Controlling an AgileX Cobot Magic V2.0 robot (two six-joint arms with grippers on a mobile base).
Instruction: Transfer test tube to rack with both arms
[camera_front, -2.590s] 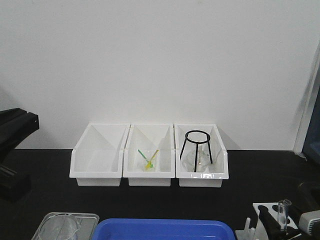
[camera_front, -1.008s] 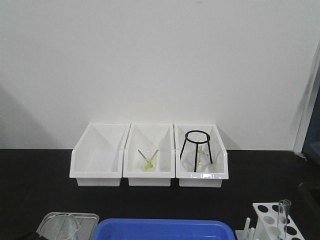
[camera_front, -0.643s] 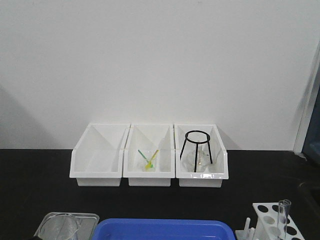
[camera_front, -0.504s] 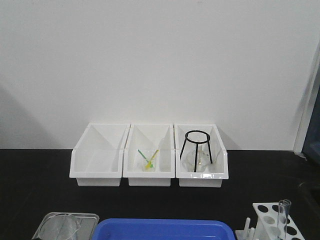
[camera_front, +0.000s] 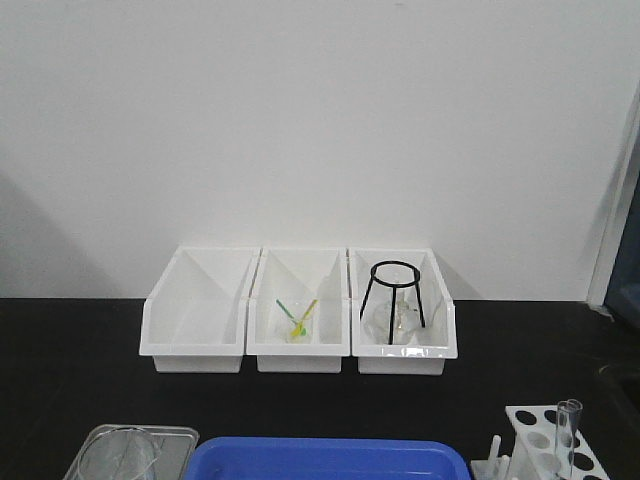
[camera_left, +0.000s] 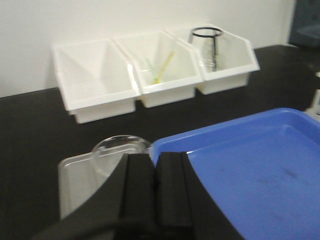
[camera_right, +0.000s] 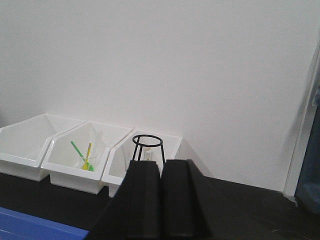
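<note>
I see the test tube (camera_front: 566, 432) standing in the rack (camera_front: 545, 440), cut off at lower right. My left gripper (camera_left: 155, 187) and right gripper (camera_right: 160, 197) are both closed, empty.

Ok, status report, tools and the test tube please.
Left tool shut, empty. Right tool shut, empty. Test tube upright in rack, untouched. Nothing in the way.
</note>
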